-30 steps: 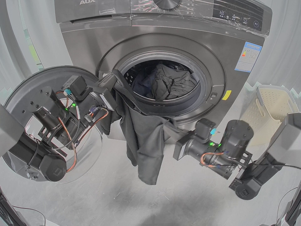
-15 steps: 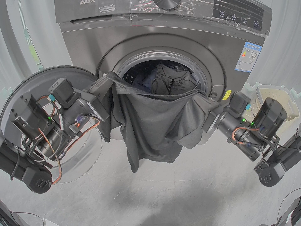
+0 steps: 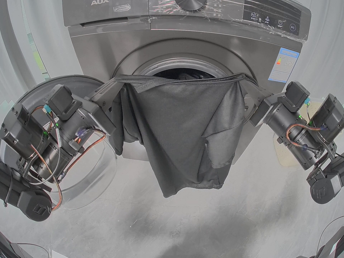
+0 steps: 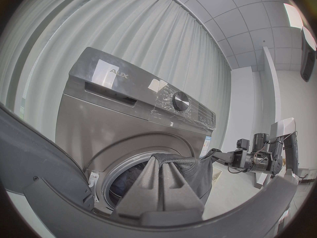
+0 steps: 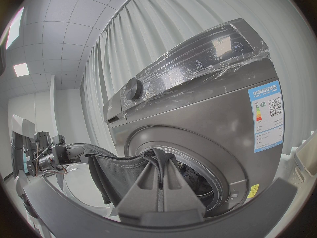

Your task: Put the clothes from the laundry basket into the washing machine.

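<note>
A dark garment (image 3: 179,126) hangs stretched across the open mouth of the washing machine (image 3: 107,51). The left jaws and right jaws each clamp a top corner, seemingly so it clears the rim going in.

We see a plain charcoal garment (image 3: 179,126) and a brushed dark-grey washing machine (image 3: 107,47), whose control panel (image 3: 272,15) is glossy black. Its label (image 3: 283,65) is blue and white. The laundry basket (image 3: 283,154) is cream, dotted with small holes.
</note>
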